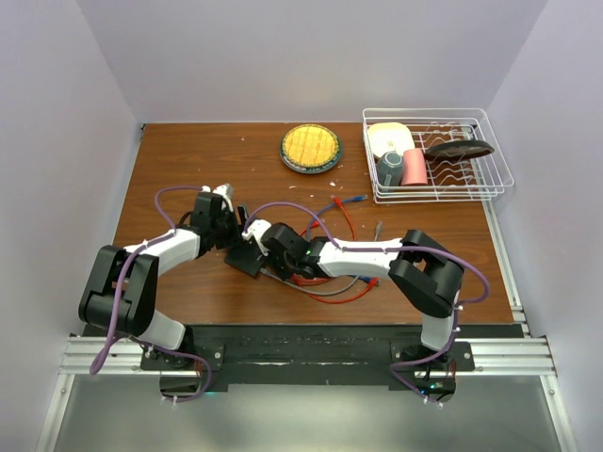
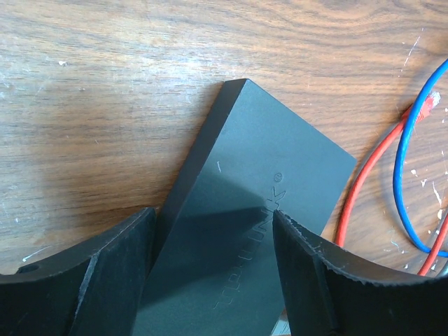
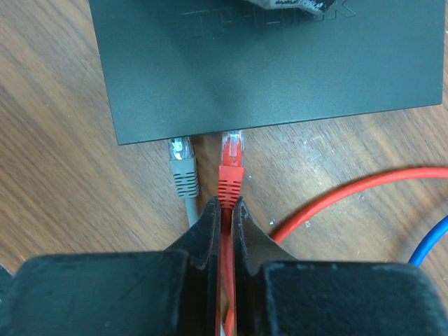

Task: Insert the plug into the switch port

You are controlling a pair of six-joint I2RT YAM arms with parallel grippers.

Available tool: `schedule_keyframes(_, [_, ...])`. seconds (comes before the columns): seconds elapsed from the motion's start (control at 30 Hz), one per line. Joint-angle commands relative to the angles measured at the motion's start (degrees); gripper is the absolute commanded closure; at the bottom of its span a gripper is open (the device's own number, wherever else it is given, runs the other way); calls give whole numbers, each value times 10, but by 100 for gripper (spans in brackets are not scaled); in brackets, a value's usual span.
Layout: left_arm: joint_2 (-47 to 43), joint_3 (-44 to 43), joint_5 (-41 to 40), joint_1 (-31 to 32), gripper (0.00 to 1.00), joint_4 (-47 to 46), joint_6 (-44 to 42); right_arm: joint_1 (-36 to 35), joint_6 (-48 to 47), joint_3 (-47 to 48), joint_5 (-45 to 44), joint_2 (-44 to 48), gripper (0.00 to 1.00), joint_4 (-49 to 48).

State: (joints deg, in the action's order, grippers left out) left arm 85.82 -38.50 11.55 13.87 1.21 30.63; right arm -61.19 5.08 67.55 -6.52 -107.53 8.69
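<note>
The switch (image 1: 247, 259) is a flat dark box lying between my two grippers. In the left wrist view the switch (image 2: 266, 182) lies at an angle between the jaws of my left gripper (image 2: 213, 213). The jaws stand apart: the left finger is against its long side and the right fingertip is over its top. My right gripper (image 3: 227, 203) is shut on the red cable just behind the red plug (image 3: 231, 171). The plug's clear tip meets the socket edge of the switch (image 3: 280, 70), next to a grey plug (image 3: 183, 168) in a neighbouring socket. How deep it sits is hidden.
Loose red cable (image 1: 350, 226) and blue cable (image 2: 399, 189) loop on the wood right of the switch. A round yellow dish (image 1: 311, 148) sits at the back. A white wire rack (image 1: 433, 196) with cups and a dark plate stands at the back right.
</note>
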Motion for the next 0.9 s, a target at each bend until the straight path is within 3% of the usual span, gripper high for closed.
schedule_keyframes(0.0, [8, 11, 50, 2, 28, -3, 7, -7, -3, 4, 5, -3, 100, -84])
schedule_keyframes(0.53, [21, 20, 84, 2, 30, -34, 6, -8, -9, -5, 8, -15, 100, -131])
schedule_keyframes(0.87, [21, 25, 110, 2, 30, -36, 1, -8, 5, -5, -34, -15, 100, -160])
